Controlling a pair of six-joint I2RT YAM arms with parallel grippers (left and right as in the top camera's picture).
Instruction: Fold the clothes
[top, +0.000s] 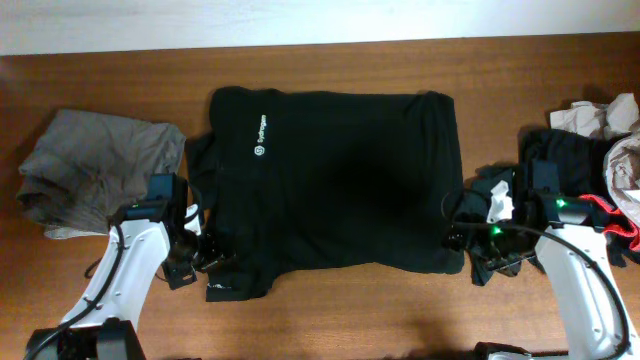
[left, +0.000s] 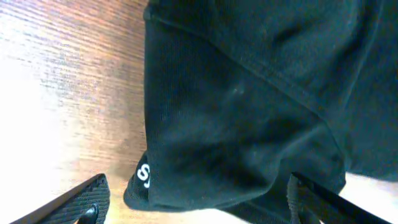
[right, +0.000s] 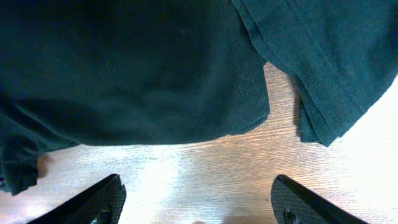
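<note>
At T-shirt edges: left claw, right claw wide open, empty.

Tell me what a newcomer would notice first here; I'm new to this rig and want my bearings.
A big black T-shirt with a small white logo lies spread across the middle of the wooden table. A crumpled grey garment sits to its left, a mixed pile at the right edge. The left hand and right hand, both open, are at the shirt's lower corners.
</note>
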